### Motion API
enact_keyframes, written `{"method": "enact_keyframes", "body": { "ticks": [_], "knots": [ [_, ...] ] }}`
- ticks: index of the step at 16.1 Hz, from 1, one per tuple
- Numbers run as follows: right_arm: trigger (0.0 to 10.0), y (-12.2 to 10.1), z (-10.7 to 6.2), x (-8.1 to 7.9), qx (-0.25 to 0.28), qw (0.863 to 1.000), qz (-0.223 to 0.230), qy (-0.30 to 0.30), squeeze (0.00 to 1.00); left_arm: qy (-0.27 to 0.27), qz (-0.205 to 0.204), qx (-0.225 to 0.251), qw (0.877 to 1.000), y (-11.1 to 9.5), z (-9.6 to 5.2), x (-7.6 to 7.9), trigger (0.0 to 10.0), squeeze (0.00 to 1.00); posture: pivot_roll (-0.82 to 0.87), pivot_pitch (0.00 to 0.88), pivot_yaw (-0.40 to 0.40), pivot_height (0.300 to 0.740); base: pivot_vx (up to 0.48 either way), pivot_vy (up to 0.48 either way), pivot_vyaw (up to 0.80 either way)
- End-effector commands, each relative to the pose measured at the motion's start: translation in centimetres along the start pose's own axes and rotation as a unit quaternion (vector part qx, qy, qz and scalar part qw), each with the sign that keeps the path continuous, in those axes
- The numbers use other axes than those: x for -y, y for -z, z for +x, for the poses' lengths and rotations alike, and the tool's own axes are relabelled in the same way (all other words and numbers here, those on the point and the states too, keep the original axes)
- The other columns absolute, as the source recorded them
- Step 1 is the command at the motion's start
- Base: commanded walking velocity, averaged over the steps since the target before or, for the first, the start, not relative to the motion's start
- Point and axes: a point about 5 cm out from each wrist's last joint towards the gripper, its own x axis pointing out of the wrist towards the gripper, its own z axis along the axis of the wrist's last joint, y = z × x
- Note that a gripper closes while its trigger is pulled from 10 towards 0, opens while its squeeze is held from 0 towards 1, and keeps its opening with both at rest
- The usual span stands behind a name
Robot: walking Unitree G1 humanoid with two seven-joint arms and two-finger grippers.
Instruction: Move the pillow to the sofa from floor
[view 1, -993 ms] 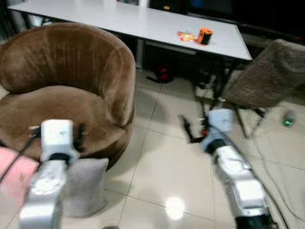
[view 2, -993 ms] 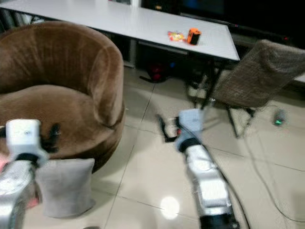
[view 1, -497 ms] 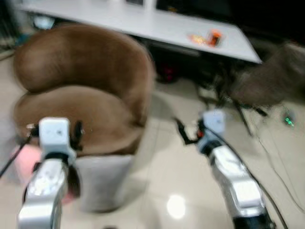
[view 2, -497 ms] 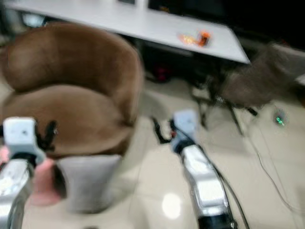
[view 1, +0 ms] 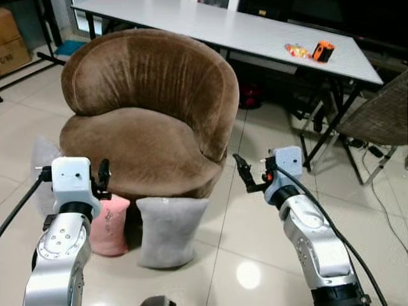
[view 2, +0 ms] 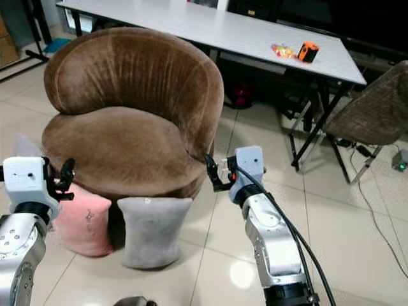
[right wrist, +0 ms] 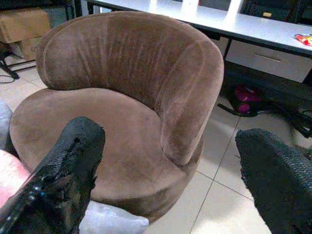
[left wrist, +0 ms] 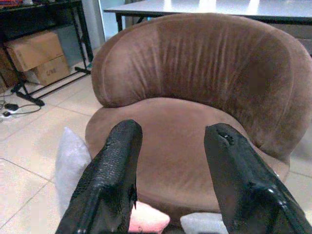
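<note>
- Left gripper (view 1: 102, 178), fingers apart and empty, hovers above the pink pillow (view 1: 108, 225) at seven o'clock of the sofa (view 1: 146, 121).
- Grey pillow (view 1: 167, 231) leans at the sofa's six o'clock; lowering squarely should help.
- Right gripper (view 1: 245, 173), wide and empty, waits at four o'clock.

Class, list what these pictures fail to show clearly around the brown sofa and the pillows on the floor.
- White pillow: left eye view, partly hidden behind the left gripper.
- Orange item on the table: too small to identify.
- Pink pillow: print too small to read.
</note>
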Motion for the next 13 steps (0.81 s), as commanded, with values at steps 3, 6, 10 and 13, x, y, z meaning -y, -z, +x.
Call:
{"method": "enact_keyframes", "body": {
  "ticks": [3, 6, 10, 13],
  "knots": [
    [10.0, 0.24, 0.04, 1.08, -0.01, 0.999, 0.005, 0.034, 0.0, 0.01, -0.001, 0.002, 1.0, -0.17, 0.05, 0.44, 10.0, 0.0, 0.05, 0.0, -0.095, 0.74, 0.303, 0.0, 0.48],
    [10.0, 0.18, 0.27, 1.16, -0.011, 0.999, -0.007, 0.042, 0.0, 0.01, 0.002, 0.002, 1.0, -0.21, 0.16, 0.42, 10.0, 0.0, 0.05, 0.0, -0.092, 0.74, 0.303, 0.0, 0.25],
    [10.0, 0.18, 0.41, 0.93, -0.01, 0.999, -0.01, 0.042, 0.0, 0.01, 0.004, 0.003, 1.0, -0.26, 0.3, 0.34, 10.0, 0.0, 0.05, 0.0, -0.089, 0.74, 0.303, 0.0, 0.0],
    [10.0, 0.05, 0.39, 0.85, -0.004, 1.0, -0.002, 0.029, 0.0, 0.011, 0.005, 0.004, 1.0, -0.3, 0.36, 0.32, 10.0, 0.0, 0.05, 0.0, -0.087, 0.74, 0.304, 0.0, 0.33]
  ]
}}
